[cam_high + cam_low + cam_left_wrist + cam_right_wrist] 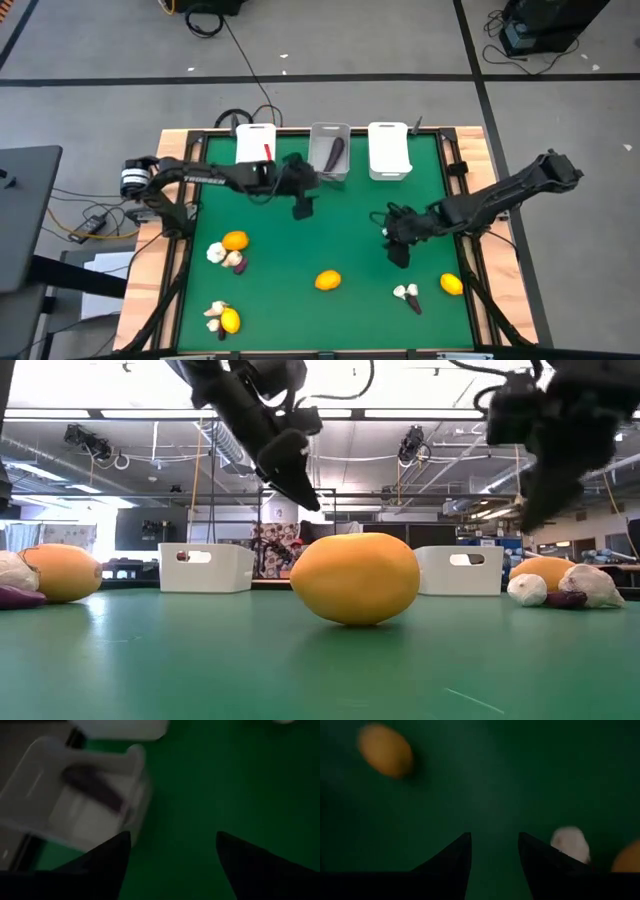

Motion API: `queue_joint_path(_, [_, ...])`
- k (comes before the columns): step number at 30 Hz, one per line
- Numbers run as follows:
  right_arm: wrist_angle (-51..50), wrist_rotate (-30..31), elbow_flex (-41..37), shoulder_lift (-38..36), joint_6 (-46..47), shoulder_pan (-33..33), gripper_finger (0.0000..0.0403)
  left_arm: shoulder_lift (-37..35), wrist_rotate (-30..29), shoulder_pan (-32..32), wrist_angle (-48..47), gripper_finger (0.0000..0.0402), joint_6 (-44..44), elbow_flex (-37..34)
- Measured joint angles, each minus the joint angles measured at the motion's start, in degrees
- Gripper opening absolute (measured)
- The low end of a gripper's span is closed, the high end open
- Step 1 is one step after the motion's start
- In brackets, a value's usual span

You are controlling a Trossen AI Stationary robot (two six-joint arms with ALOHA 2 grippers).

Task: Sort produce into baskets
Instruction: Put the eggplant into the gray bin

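Three baskets stand along the table's far edge: a white one, a greyish one with a dark eggplant lying in it, and a white one. My left gripper hangs open and empty just near of the greyish basket. My right gripper hangs open and empty over the green mat at the right. A garlic bulb and a citrus lie beyond it. Another citrus rests at the table's middle.
Loose produce lies on the mat. At the left are a citrus, garlic and an eggplant. At the near left sit garlic and a citrus. At the near right are garlic, an eggplant and a citrus.
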Motion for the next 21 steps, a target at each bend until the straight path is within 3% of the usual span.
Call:
queue_joint_path(4, [-2.7,1.9,0.0,5.1,3.3,1.2,0.0174,0.8,0.0,-2.6,5.7,0.0288,-0.1,-1.6])
queue_joint_path(9, [-5.0,3.0,0.0,9.9,4.5,1.2,0.0174,1.4,-0.1,-3.9,6.1,0.0286,-1.5,-1.7])
queue_joint_path(21, [-14.9,5.2,0.1,12.0,5.3,1.2,0.0173,1.4,-0.1,-4.0,7.5,0.0286,-1.7,-1.7])
